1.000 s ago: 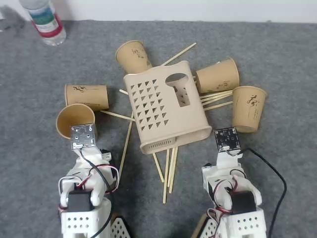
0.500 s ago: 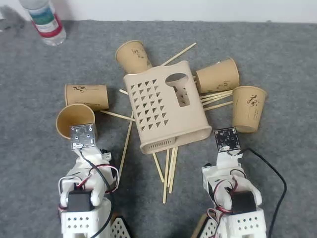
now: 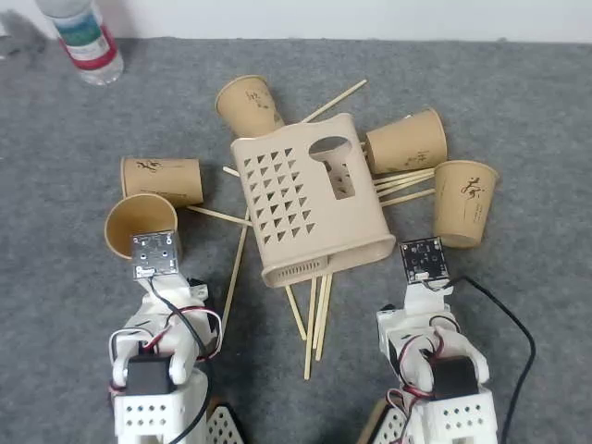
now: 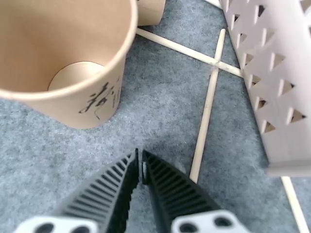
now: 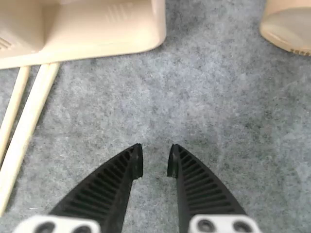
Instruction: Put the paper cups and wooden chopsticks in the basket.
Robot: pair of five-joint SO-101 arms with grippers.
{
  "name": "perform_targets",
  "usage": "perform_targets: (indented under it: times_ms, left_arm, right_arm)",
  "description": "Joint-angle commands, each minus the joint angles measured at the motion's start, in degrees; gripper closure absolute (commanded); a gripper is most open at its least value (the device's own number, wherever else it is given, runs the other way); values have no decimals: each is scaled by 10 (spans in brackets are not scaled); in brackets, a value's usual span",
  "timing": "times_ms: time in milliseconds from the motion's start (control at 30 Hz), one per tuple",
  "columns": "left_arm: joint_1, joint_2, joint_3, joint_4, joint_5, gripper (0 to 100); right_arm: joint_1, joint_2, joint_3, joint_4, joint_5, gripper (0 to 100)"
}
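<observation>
The beige basket (image 3: 305,199) lies overturned at the table's middle, on its side. Paper cups ring it: one behind it (image 3: 248,104), one on its side at the left (image 3: 162,178), one open-mouthed (image 3: 137,222) in front of that, two at the right (image 3: 407,141) (image 3: 465,202). Wooden chopsticks (image 3: 314,319) stick out from under the basket on several sides. My left gripper (image 4: 141,162) is shut and empty, just short of the open-mouthed cup (image 4: 63,58) and beside a chopstick (image 4: 206,121). My right gripper (image 5: 155,160) is slightly open over bare carpet, near the basket's rim (image 5: 97,29) and chopsticks (image 5: 22,126).
A plastic bottle (image 3: 83,32) stands at the far left corner. Grey carpet (image 3: 518,111) covers the table. A black cable (image 3: 518,342) runs along the right arm. A cup's base (image 5: 289,24) shows beyond the right gripper.
</observation>
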Motion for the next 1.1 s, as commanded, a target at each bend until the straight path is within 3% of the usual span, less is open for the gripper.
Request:
perform_targets:
  times_ms: [0,833,1067]
  left_arm:
    - [-1,-11,-5,3,4,986]
    - [-1,-11,-5,3,4,986]
    - [-1,-11,-5,3,4,986]
  right_arm:
    - [-1,-7,10,3,0,890]
    - [3,-7,9,-2,1,890]
    - [15,-7,-69,-97,1,890]
